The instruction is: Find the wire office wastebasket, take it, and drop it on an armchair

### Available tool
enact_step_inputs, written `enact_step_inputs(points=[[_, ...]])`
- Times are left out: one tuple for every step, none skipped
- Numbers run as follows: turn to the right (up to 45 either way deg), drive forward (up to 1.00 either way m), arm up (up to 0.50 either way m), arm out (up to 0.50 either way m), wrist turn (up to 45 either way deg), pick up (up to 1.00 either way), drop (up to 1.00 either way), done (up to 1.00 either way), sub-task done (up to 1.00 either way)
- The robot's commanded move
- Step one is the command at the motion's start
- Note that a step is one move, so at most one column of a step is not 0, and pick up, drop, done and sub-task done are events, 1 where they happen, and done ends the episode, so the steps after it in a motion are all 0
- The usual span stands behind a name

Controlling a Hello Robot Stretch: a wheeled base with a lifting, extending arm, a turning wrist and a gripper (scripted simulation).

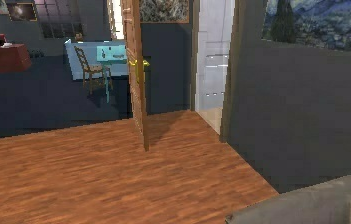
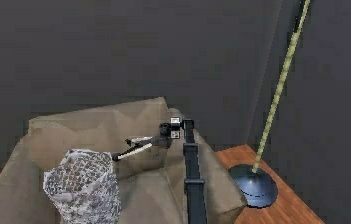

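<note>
A tan, soft-cushioned armchair (image 2: 93, 125) stands against a dark grey wall (image 2: 133, 50), and everything else is placed from it. The pale grey wire-mesh wastebasket (image 2: 83, 185) sits low at the armchair's front, over the seat near the arm side view's left edge; whether it rests on the cushion or hangs just above it cannot be told. The robot's dark square arm bar (image 2: 192, 185) reaches across the armchair's near armrest, ending in two small white marker squares (image 2: 173, 125) above the seat. From there the dark gripper (image 2: 121, 155) points its two thin fingers toward the wastebasket's upper rim. With the basket and cushion directly behind the fingertips, it cannot be told whether the gripper holds anything. Just beside the armchair, on a strip of reddish wooden floor (image 2: 283, 210), stands a floor lamp (image 2: 253, 187) with a round dark base and a slim yellow-green pole. In the forward view a grey-tan upholstered corner (image 1: 313, 205), apparently the armchair's, shows at lower right. Beyond the armchair lie the same wooden floor, an open brown wooden door (image 1: 135, 70), a light blue table (image 1: 111, 55) with a wooden chair (image 1: 91, 68), and a red cabinet (image 1: 8, 57) farthest away.
</note>
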Motion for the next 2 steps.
enact_step_inputs(points=[[0.0,0.00,0.00,-0.08,0.0,0.00,0.00,0.00,0.00],[0.0,0.00,0.00,0.00,0.0,0.00,0.00,1.00,0.00]])
